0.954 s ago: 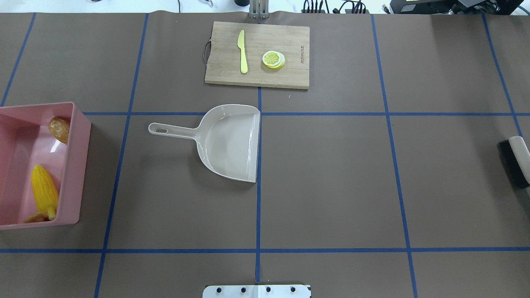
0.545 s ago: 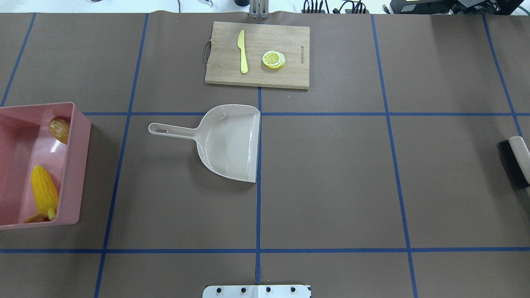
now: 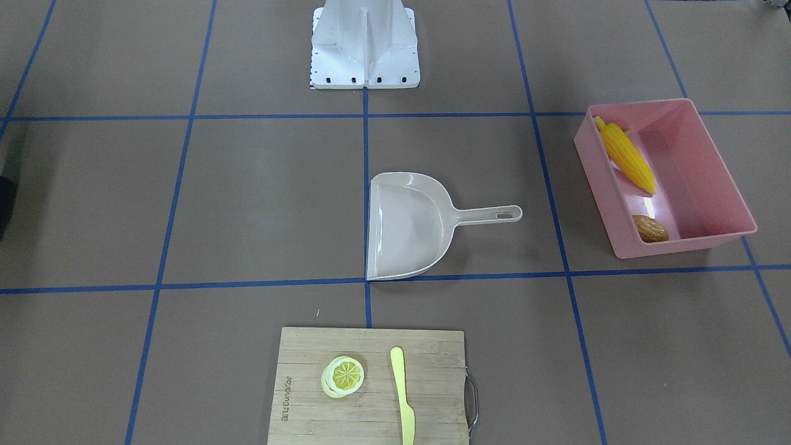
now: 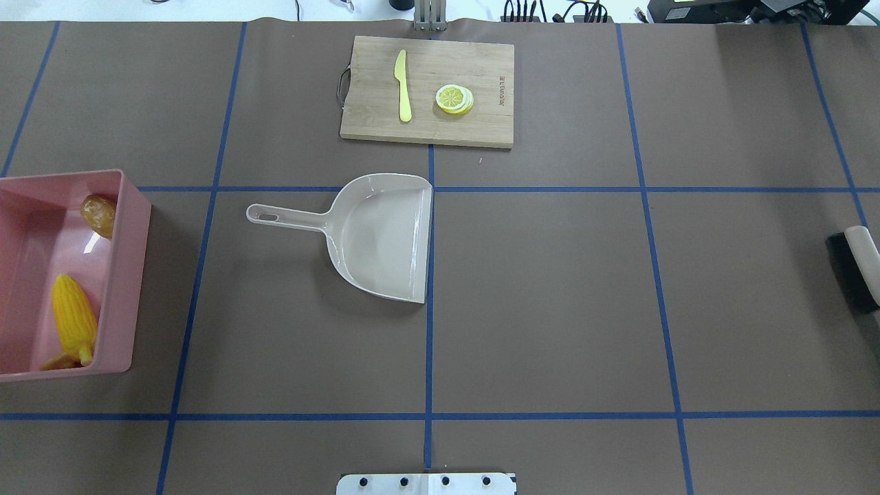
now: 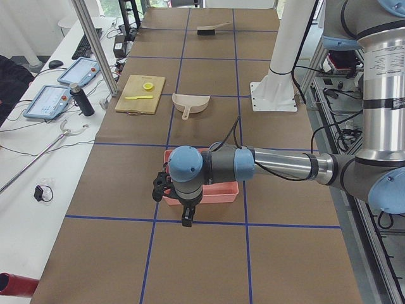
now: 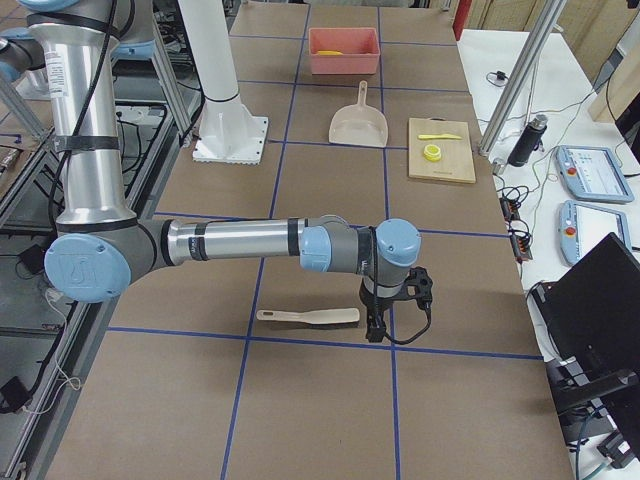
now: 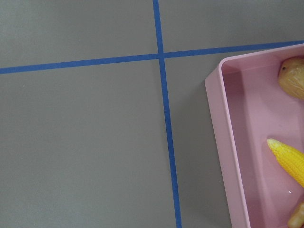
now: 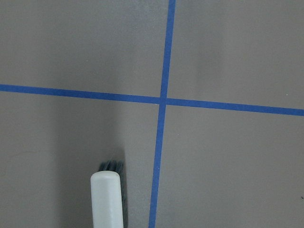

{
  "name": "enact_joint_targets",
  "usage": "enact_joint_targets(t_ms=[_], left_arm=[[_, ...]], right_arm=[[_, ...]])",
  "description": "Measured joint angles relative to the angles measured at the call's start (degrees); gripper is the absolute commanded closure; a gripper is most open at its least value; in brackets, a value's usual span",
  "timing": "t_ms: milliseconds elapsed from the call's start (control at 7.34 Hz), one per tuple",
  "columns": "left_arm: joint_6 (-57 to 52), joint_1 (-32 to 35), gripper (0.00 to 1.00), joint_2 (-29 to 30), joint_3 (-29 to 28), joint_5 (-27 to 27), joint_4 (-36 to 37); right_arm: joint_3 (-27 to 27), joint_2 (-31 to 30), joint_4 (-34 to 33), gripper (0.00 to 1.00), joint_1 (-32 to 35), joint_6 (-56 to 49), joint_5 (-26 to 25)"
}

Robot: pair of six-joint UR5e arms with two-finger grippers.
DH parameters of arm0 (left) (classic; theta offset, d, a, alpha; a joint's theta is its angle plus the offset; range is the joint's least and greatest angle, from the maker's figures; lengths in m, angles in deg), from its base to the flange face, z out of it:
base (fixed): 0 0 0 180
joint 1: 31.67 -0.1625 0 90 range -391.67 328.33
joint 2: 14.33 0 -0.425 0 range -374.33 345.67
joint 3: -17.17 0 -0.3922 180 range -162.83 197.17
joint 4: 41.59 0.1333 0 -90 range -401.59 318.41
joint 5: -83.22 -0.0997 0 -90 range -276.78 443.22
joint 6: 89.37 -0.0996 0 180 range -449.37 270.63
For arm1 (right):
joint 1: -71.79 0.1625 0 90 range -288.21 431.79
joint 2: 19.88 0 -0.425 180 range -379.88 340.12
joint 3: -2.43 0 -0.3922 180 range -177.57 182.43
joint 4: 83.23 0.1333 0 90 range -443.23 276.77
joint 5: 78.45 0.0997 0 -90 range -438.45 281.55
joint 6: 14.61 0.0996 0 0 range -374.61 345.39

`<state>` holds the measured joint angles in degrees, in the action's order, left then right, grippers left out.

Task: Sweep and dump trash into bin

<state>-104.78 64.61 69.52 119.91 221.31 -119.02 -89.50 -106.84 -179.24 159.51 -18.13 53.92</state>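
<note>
- Bin, a large pink rectangular plastic tub with glossy sloped walls, sits at the table's end on my left side, well apart from the dustpan. I judge it light and slippery, so I would take it by the rim.
- Wooden cutting board lies at the far edge and carries a pale yellow plastic knife and a round lemon slice. Neither is trash.
- Beige plastic dustpan with a long handle lies flat mid-table with nothing in its scoop. It looks stiff, and the handle is the place to hold it.
- Pale-handled, black-bristled brush lies on the table at my right end.
- My left gripper hangs just beside the bin, and my right gripper hangs beside the brush. Both are wide open.
- Trash is all inside the bin: the long yellow toy corn cob, the rounded brown toy potato and the knobbly tan toy ginger root touching the corn. They look light, smooth and apt to roll, so they are better swept than pinched.
</note>
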Motion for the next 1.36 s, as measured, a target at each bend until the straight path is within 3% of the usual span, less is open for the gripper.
enact_joint_targets(t_ms=[1362], left_arm=[[-0.06, -0.07, 0.01, 0.09, 0.42, -0.27, -0.02]], right_arm=[[0.32, -0.32, 0.05, 0.00, 0.00, 0.05, -1.03]])
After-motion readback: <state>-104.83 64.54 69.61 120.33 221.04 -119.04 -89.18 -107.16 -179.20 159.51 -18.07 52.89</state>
